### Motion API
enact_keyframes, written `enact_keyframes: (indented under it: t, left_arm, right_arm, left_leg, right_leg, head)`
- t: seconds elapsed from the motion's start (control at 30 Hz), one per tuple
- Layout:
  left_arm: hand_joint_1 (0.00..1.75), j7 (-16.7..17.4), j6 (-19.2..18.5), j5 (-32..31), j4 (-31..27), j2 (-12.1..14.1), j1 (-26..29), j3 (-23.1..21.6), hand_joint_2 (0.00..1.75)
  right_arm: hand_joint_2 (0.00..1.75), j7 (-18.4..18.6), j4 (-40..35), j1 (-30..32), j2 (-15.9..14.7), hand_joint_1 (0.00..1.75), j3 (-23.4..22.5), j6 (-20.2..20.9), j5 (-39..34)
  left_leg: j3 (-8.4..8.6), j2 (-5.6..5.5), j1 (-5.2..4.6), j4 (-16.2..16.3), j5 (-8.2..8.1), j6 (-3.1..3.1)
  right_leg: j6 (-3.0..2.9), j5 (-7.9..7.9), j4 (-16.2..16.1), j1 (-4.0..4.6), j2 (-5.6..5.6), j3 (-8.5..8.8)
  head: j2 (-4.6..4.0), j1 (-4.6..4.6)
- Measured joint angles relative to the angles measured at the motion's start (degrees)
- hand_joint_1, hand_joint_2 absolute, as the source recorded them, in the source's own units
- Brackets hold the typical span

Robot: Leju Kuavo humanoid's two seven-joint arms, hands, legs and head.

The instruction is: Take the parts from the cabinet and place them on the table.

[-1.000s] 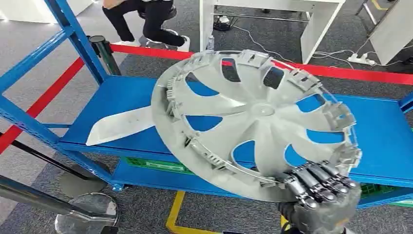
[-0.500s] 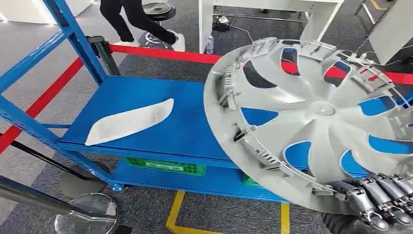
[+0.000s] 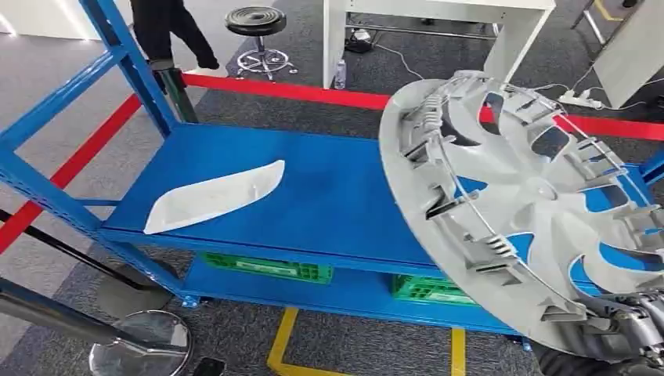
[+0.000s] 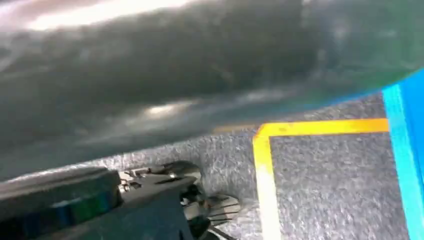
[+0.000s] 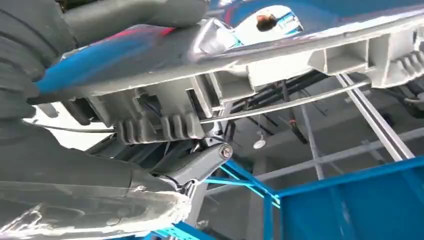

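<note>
The right hand point(image 3: 626, 333) grips the lower rim of a large round grey plastic wheel cover point(image 3: 532, 211), its dark fingers point(image 3: 642, 313) curled over the edge at the near right corner of the head view. The cover stands tilted up and away from the hand, its ribbed back side with clips and a thin wire ring facing the camera, blue showing through the curved openings between its spokes. It is lifted clear of the blue metal shelf point(image 3: 329, 196) of the cabinet, whose surface lies beyond and to the left of the hand.

In the right wrist view the thick grey thumb point(image 5: 135, 12) presses on one face of the cover's rim point(image 5: 280, 55) while the hand's darker parts sit against the other, so the rim is clamped between them.

Well to the left of the hand, a long white curved plastic trim piece point(image 3: 215, 196) lies flat on the shelf, apart from the cover. Below the shelf, on the lower level, sit green plastic crates point(image 3: 266, 268). Beyond the cabinet a red barrier strip point(image 3: 290, 90) runs across, with a round black stool point(image 3: 257, 22) and a person's dark-trousered legs point(image 3: 160, 27) on the grey carpet behind it.

The left wrist view shows blurred grey surfaces above carpet marked with yellow floor tape point(image 4: 265, 185); whether the left hand's fingers are apart or together I cannot tell.
</note>
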Motion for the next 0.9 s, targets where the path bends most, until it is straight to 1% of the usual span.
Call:
enact_keyframes:
  t: [0.03, 0.07, 0.1, 0.13, 0.17, 0.2, 0.23, 0.27, 0.3, 0.33, 0.37, 0.4, 0.43, 0.47, 0.5, 0.53, 0.57, 0.6, 0.63, 0.67, 0.7, 0.73, 0.77, 0.8, 0.83, 0.9]
  left_arm:
    - [0.0, 0.0, 0.0, 0.0, 0.0, 0.0, 0.1, 0.0, 0.0]
    - [0.0, 0.0, 0.0, -0.1, 0.0, 0.0, 0.2, 0.0, 0.0]
    - [0.0, 0.1, 0.1, -0.2, 0.0, 0.0, 0.2, 0.0, 0.0]
    - [0.0, 0.2, 0.2, -0.3, 0.0, 0.0, 0.2, 0.0, 0.0]
    - [0.0, 0.3, 0.2, -0.3, 0.0, 0.0, 0.2, 0.0, 0.0]
    - [0.0, 0.3, 0.3, -0.3, 0.0, 0.0, 0.2, 0.0, 0.0]
    - [0.0, 0.3, 0.2, -0.2, 0.0, 0.0, 0.2, 0.0, 0.0]
    - [0.0, 0.3, 0.2, -0.1, 0.0, 0.2, 0.2, 0.0, 0.0]
    - [0.0, 0.3, 0.2, 0.2, 0.0, 0.4, 0.0, 0.0, 0.0]
    - [0.0, 0.1, 0.0, 0.4, 0.0, 0.5, 0.1, 0.0, 0.0]
    - [0.0, -0.1, -0.2, 0.9, 0.0, 0.7, 0.2, 0.0, 0.0]
    - [0.0, -0.2, -0.4, 1.4, 0.0, 1.0, 0.2, 0.1, 0.0]
    - [0.0, -0.3, -0.4, 1.6, 0.0, 1.2, 0.1, 0.2, 0.0]
    - [0.0, -0.5, -0.3, 1.8, 0.0, 1.4, 0.0, 0.2, 0.0]
    - [0.0, -0.6, -0.2, 2.0, 0.0, 1.5, 0.0, 0.2, 0.0]
    - [0.0, -0.7, -0.2, 2.1, 0.0, 1.7, -0.1, 0.3, 0.0]
    - [0.0, -0.7, -0.4, 2.2, 0.0, 1.9, 0.0, 0.4, 0.0]
    - [0.0, -0.6, -0.6, 2.2, 0.0, 2.0, 0.1, 0.5, 0.0]
    - [0.0, -0.6, -0.6, 2.2, 0.0, 2.2, 0.2, 0.5, 0.0]
    - [0.0, -0.6, -0.7, 2.2, 0.0, 2.3, 0.3, 0.6, 0.0]
    - [0.0, -0.6, -0.7, 2.2, 0.0, 2.3, 0.3, 0.6, 0.0]
    - [0.0, -0.6, -0.7, 2.3, 0.0, 2.4, 0.3, 0.6, 0.0]
    - [0.0, -0.6, -0.7, 2.2, 0.0, 2.5, 0.2, 0.6, 0.0]
    - [0.0, -0.6, -0.7, 2.3, 0.0, 2.6, 0.1, 0.7, 0.0]
    - [0.0, -0.6, -0.7, 2.3, 0.0, 2.6, 0.1, 0.7, 0.0]
    - [0.0, -0.6, -0.8, 2.3, 0.0, 2.7, 0.3, 1.0, 0.0]
  right_arm:
    - [1.75, 0.2, 0.1, 0.0, -0.3, 1.75, 0.1, 0.0, 0.0]
    - [1.75, 0.3, 0.1, 0.2, -0.6, 1.75, 0.1, 0.0, 0.0]
    - [1.75, 0.3, 0.2, 0.5, -0.9, 1.75, 0.1, 0.0, 0.0]
    - [1.75, 0.2, 0.3, 0.7, -1.0, 1.75, 0.1, 0.0, 0.0]
    - [1.75, 0.2, 0.4, 0.7, -1.3, 1.75, 0.1, 0.0, 0.0]
    - [1.75, 0.2, 0.5, 0.7, -1.5, 1.75, 0.2, 0.0, 0.0]
    - [1.75, 0.2, 0.7, 0.7, -1.7, 1.75, 0.4, 0.0, 0.0]
    - [1.75, 0.2, 0.9, 0.6, -1.9, 1.75, 0.7, 0.0, -0.1]
    - [1.75, 0.3, 1.3, 0.5, -2.3, 1.75, 1.1, 0.0, -0.2]
    - [1.75, 0.5, 1.5, 0.4, -2.4, 1.75, 1.6, 0.0, -0.2]
    - [1.75, 0.8, 1.8, 0.0, -2.6, 1.75, 2.0, 0.0, -0.3]
    - [1.75, 0.9, 2.1, -0.5, -2.9, 1.75, 2.5, 0.0, -0.4]
    - [1.75, 1.2, 2.6, -1.1, -3.0, 1.75, 3.1, 0.0, -0.4]
    - [1.75, 1.4, 3.1, -1.8, -3.1, 1.75, 3.8, 0.0, -0.4]
    - [1.75, 1.7, 3.6, -2.1, -3.2, 1.75, 4.4, 0.0, -0.4]
    - [1.75, 1.9, 4.1, -2.6, -3.3, 1.75, 4.9, 0.0, -0.4]
    - [1.75, 2.1, 4.6, -3.2, -3.4, 1.75, 5.4, 0.0, -0.4]
    - [1.75, 2.3, 5.2, -3.6, -3.5, 1.75, 6.0, 0.0, -0.4]
    - [1.75, 2.3, 5.6, -3.8, -3.6, 1.75, 6.3, 0.0, -0.5]
    - [1.75, 2.5, 5.9, -4.0, -3.7, 1.75, 6.7, 0.0, -0.5]
    - [1.75, 2.6, 6.3, -4.2, -3.7, 1.75, 7.0, 0.0, -0.5]
    - [1.75, 2.6, 6.6, -4.4, -3.8, 1.75, 7.3, 0.0, -0.5]
    - [1.75, 2.6, 6.8, -4.6, -3.8, 1.75, 7.5, 0.0, -0.5]
    - [1.75, 2.6, 7.0, -4.6, -3.8, 1.75, 7.5, 0.0, -0.5]
    - [1.75, 2.6, 7.1, -4.7, -3.8, 1.75, 7.6, 0.0, -0.5]
    - [1.75, 2.6, 7.4, -5.0, -3.9, 1.75, 7.8, 0.0, -0.5]
  left_leg:
    - [0.08, 0.25, 0.01, 0.0, -0.01, 0.0]
    - [0.11, 0.4, 0.02, 0.0, -0.05, 0.0]
    - [0.2, 0.44, 0.09, 0.1, -0.15, -0.14]
    - [0.39, 0.43, 0.23, 0.1, -0.28, -0.34]
    - [0.68, 0.41, 0.42, 0.1, -0.55, -0.69]
    - [1.13, 0.37, 0.68, 0.2, -0.96, -1.0]
    - [1.55, 0.27, 0.93, 0.4, -1.56, -1.5]
    - [1.5, 0.24, 0.89, 0.8, -2.14, -2.07]
    - [0.96, 0.24, 0.65, 1.5, -2.6, -2.7]
    - [0.86, 0.23, 0.55, 1.7, -2.65, -2.87]
    - [0.68, 0.25, 0.56, 1.7, -2.59, -3.18]
    - [0.48, 0.28, 0.62, 1.7, -2.5, -3.4]
    - [0.48, 0.27, 0.62, 1.9, -3.18, -3.84]
    - [-0.48, 0.44, 0.69, 3.2, -4.45, -4.2]
    - [-2.13, 0.52, 0.73, 6.4, -6.58, -4.37]
    - [-4.38, 0.55, 0.77, 11.0, -8.97, -4.49]
    - [-6.59, 0.56, 0.76, 15.5, -10.74, -4.53]
    - [-8.39, 0.56, 0.76, 19.0, -11.57, -4.47]
    - [-9.15, 0.56, 0.75, 20.0, -10.79, -4.33]
    - [-8.62, 0.56, 0.71, 18.3, -8.56, -4.04]
    - [-7.01, 0.57, 0.65, 14.5, -5.57, -3.64]
    - [-4.69, 0.57, 0.53, 9.4, -2.65, -3.16]
    - [-2.62, 0.6, 0.3, 5.0, -1.48, -2.59]
    - [-2.06, 0.61, 0.18, 3.8, -2.11, -2.54]
    - [-2.27, 0.58, -0.05, 3.9, -1.27, -2.67]
    - [-2.86, 0.56, -0.31, 3.8, -0.71, -2.33]
  right_leg:
    - [0.35, -1.81, 5.0, -0.45, -0.12, -2.32]
    - [0.7, -2.94, 8.9, -0.8, -0.18, -4.36]
    - [1.15, -2.76, 11.4, -1.24, -0.28, -5.98]
    - [1.52, -1.13, 10.8, -1.61, -0.37, -6.03]
    - [1.85, 1.41, 7.9, -1.97, -0.49, -4.98]
    - [2.11, 4.13, 3.8, -2.27, -0.65, -3.04]
    - [2.62, 6.93, -1.1, -2.67, -0.79, -0.79]
    - [3.11, 6.09, -2.6, -2.65, -0.62, 0.19]
    - [2.44, 6.16, -2.7, -2.33, -0.08, 1.03]
    - [1.8, 5.87, -2.6, -2.41, -0.17, 0.85]
    - [1.44, 5.59, -2.6, -2.27, -0.2, 0.59]
    - [1.03, 5.32, -2.6, -2.23, -0.19, 0.38]
    - [0.59, 4.9, -3.5, -2.64, -0.21, 0.34]
    - [-0.6, 4.27, -4.1, -2.61, -0.04, 0.67]
    - [-0.74, 4.33, -4.2, -2.58, -0.28, 0.49]
    - [-0.9, 4.4, -4.2, -2.42, -0.51, 0.31]
    - [-1.09, 4.51, -4.2, -2.24, -0.72, 0.14]
    - [-1.24, 4.61, -4.2, -2.04, -0.8, -0.01]
    - [-1.42, 4.74, -4.2, -1.84, -0.9, -0.13]
    - [-1.59, 4.89, -4.2, -1.64, -0.96, -0.24]
    - [-1.69, 5.08, -4.2, -1.43, -0.98, -0.33]
    - [-1.67, 5.29, -4.2, -1.26, -0.98, -0.4]
    - [-1.6, 5.54, -4.2, -1.23, -0.99, -0.44]
    - [-1.28, 5.89, -4.2, -1.04, -1.02, -0.59]
    - [-0.89, 6.35, -4.4, -1.32, -1.04, -0.65]
    - [-0.08, 7.36, -5.0, -1.53, -1.0, -0.65]
  head:
    - [0.0, 0.05]
    - [0.0, 0.0]
    - [0.0, 0.07]
    - [0.0, 0.02]
    - [0.0, 0.05]
    - [0.0, 0.05]
    - [0.0, 0.07]
    - [0.0, 0.11]
    - [0.0, 0.77]
    - [0.02, 0.62]
    - [0.04, 0.11]
    - [0.02, 0.29]
    - [0.02, 0.2]
    - [0.02, 0.0]
    - [0.02, -0.22]
    - [0.04, -0.3]
    - [0.02, -0.28]
    - [0.02, -0.35]
    - [0.02, -0.3]
    - [0.02, -0.3]
    - [0.02, -0.33]
    - [0.02, -0.28]
    - [0.02, -0.28]
    - [0.02, -0.17]
    - [0.02, -0.3]
    - [0.02, -0.26]
